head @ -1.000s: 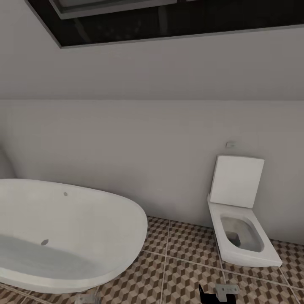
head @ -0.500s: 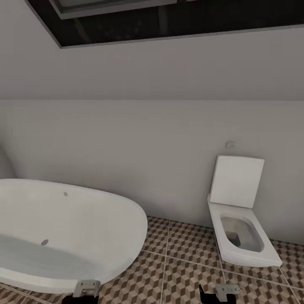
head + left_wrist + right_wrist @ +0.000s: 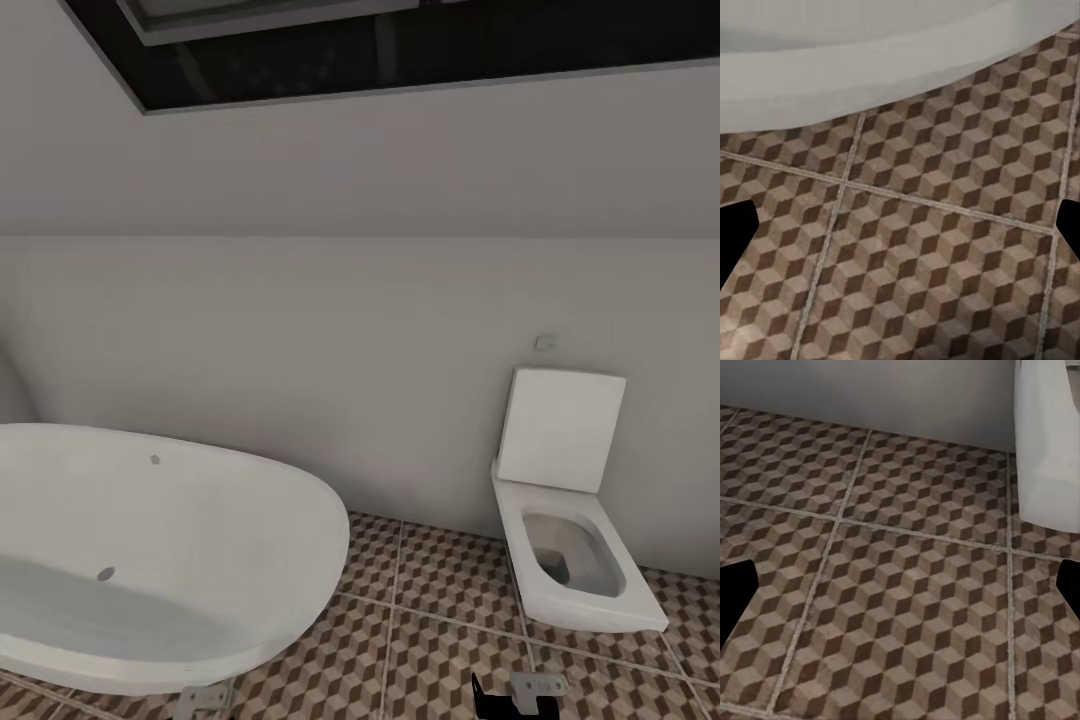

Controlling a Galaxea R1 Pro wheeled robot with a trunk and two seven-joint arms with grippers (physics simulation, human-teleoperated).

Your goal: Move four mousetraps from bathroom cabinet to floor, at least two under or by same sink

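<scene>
The bathroom floor (image 3: 440, 600) of brown cube-pattern tiles runs along the bottom of the head view. My left gripper (image 3: 205, 697) pokes in at the lower edge below the bathtub rim, and my right gripper (image 3: 520, 692) sits low in front of the toilet. In the left wrist view the left gripper (image 3: 900, 240) is open over bare floor (image 3: 930, 172), its dark fingertips (image 3: 735, 234) far apart. The right gripper (image 3: 900, 600) is likewise open over floor (image 3: 907, 510), with nothing between its fingertips (image 3: 735, 596). The mousetraps, the cabinet and the bathroom sink are out of view.
A large white oval bathtub (image 3: 150, 560) takes up the left side, its edge (image 3: 870, 67) close ahead of the left gripper. A white wall-hung toilet (image 3: 570, 560) with raised lid stands at the right, seen also as the toilet (image 3: 1046, 442) near the right gripper. A grey wall (image 3: 350, 350) closes the back.
The left gripper rose a little into the head view half a second ago and has sunk back toward the bottom edge. The right gripper and the camera have held still.
</scene>
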